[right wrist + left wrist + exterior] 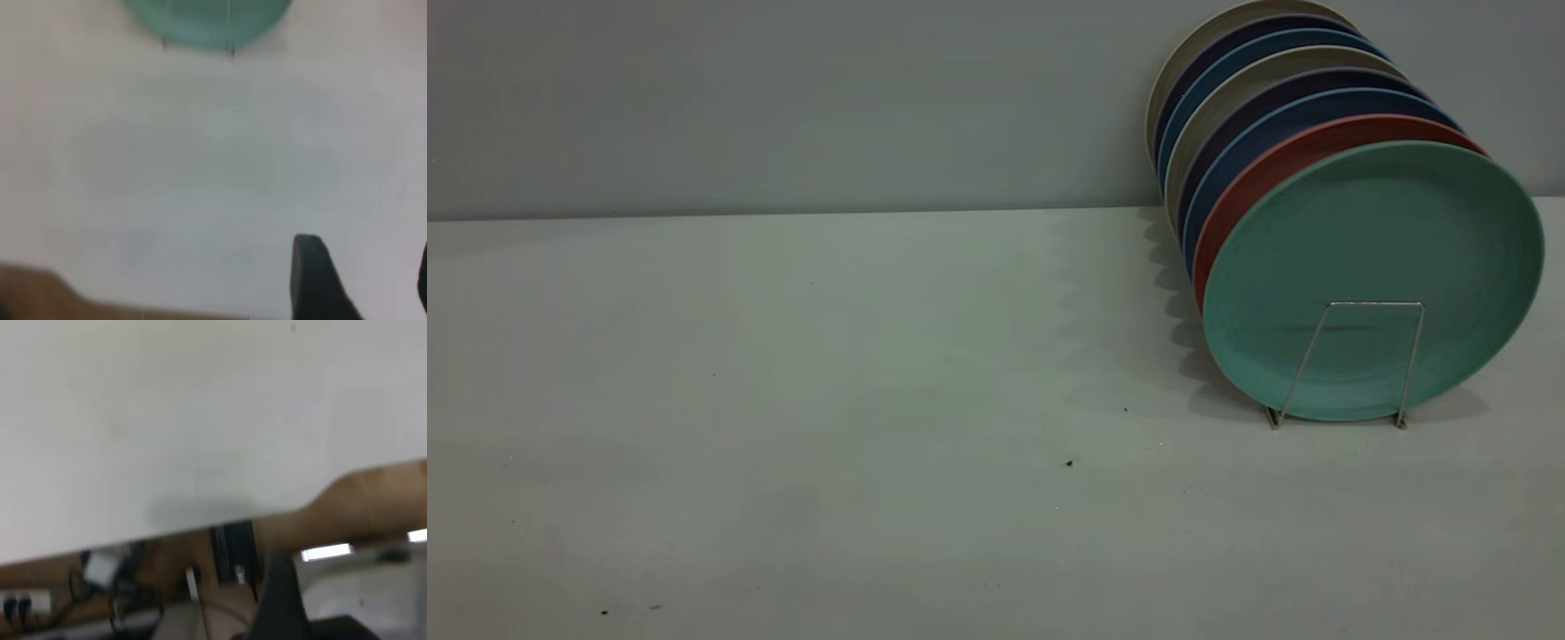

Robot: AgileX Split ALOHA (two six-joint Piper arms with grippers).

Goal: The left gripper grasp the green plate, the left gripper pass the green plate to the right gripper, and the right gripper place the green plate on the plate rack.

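The table (827, 400) was a pale grey-white sheet, bare over most of its width and marked by a few small dark specks near the front. A plain grey wall (783, 98) rose behind it. In the left wrist view the tabletop ended at an edge, and past it lay a brown floor with cables and a white power strip (27, 603).

The rack (1360, 356) stood at the table's right side, toward the back, its front wire loop rising from the two base rails. A row of plates stood on edge in it, leaning back one behind the next. The green plate (1374, 276) was the front one, upright in the rack behind that front loop, its face turned to the exterior camera. Directly behind it sat the red plate (1254, 182), then blue plates (1245, 133) and pale ones farther back.

Neither arm appeared in the exterior view. The left gripper (287, 600) showed only as one dark finger over the table edge, so I cannot tell how its jaws stood. The right gripper (363, 280) hung over bare table well apart from the rack, with its fingers (313, 273) spread and holding nothing.
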